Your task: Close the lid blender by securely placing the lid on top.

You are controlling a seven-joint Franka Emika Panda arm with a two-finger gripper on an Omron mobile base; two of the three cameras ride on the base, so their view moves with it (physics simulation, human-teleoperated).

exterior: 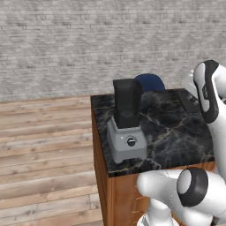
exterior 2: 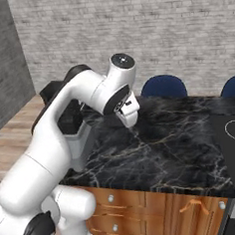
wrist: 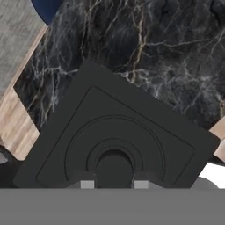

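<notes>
Nearest the hand camera, the lid [wrist: 116, 145] presents as a flat, matte black, squarish slab with rounded corners, a raised inner panel and concentric rings around a central round knob. I see the two small finger tips of the tool [wrist: 114, 184] rising on either side of that knob, so I judge the tool closed on it, though contact itself sits at the edge of the picture and I cannot confirm it. The lid appears turned cornerwise to the hand view, above the dark veined marble of the desk [wrist: 167, 48]; whether it hangs clear of the stone I cannot tell.

In the left base view, the blender [exterior: 127, 123] stands upright near the desk's front left corner: a tall black rectangular jar on a light grey boxy base with one round dark knob facing me. Its top looks open, which I take to mean the lid is not yet seated.

From the right base view, the arm bends over the desk beside the blender, the wrist pointing downward. I judge this posture suits carrying the slab level.

A blue chair [exterior 2: 163, 86] stands behind the desk; the desk body is warm wood with drawer fronts.
</notes>
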